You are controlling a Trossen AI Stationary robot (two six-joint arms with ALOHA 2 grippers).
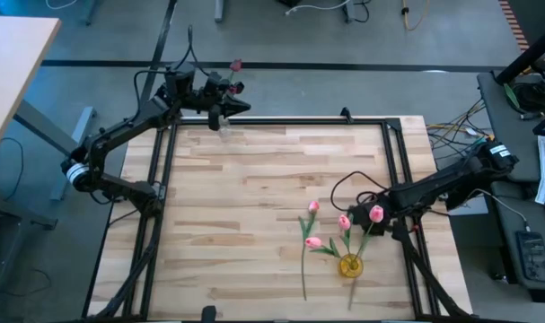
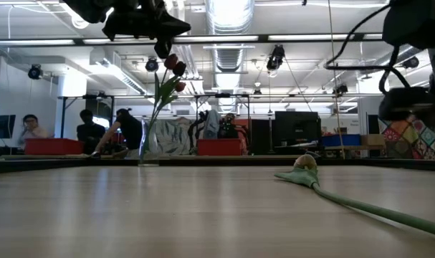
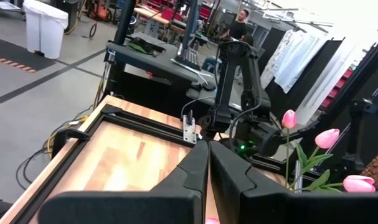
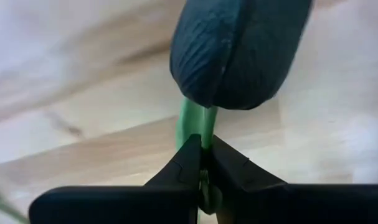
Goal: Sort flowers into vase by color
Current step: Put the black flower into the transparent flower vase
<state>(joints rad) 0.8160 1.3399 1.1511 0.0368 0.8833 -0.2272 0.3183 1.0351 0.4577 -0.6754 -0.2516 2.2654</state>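
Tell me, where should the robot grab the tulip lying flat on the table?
Grip the lying tulip by the middle of its thin green stem, coming straight down from above with the fingers across it. The stem rests flat on the wood and is bare there, away from the yellow vase, while the head is soft. The right gripper, the nearer one, is shut on another flower.

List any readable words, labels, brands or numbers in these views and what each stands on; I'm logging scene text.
None can be read.
The wooden butcher-block table, the small yellow vase and the light pink artificial tulips carry no print.
Background room signage in the low view is too blurred to read.
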